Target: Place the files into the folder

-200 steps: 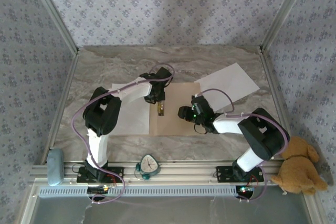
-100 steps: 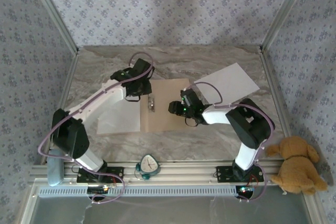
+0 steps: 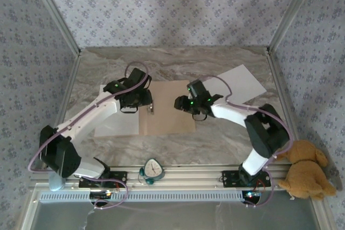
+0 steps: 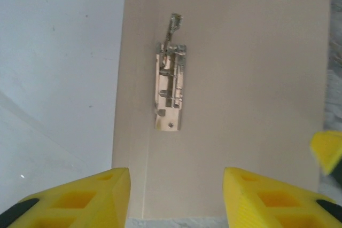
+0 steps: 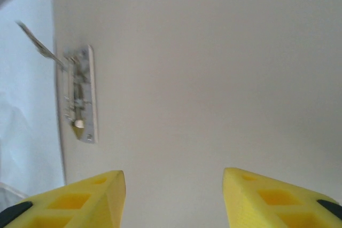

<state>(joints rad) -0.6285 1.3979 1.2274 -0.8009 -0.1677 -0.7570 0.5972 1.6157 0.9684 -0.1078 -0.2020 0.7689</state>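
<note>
The tan folder [image 3: 170, 114] lies flat mid-table, its metal clip [image 3: 151, 107] near its left edge. One white file [image 3: 115, 122] lies against the folder's left side, partly under my left arm. The other file [image 3: 240, 82] lies at the back right. My left gripper [image 3: 143, 103] hovers over the folder's left part, open and empty; in its wrist view its gripper [image 4: 176, 198] frames the folder [image 4: 240, 78], with the clip [image 4: 171, 94] ahead. My right gripper [image 3: 180, 104] hangs over the folder's middle, and it [image 5: 173, 198] is open and empty above the folder [image 5: 214, 68], with the clip [image 5: 80, 94] off to the left.
A brown teddy bear [image 3: 306, 175] sits at the near right corner. A small clock-like object [image 3: 153, 169] and a grey-blue pad [image 3: 56, 171] rest on the front rail. Patterned walls and metal posts bound the marble table [image 3: 215, 60].
My left arm has stretched out and swung up and slightly left, and its jaws have widened off the clip. The folder has slid left. My right gripper moved back and left.
</note>
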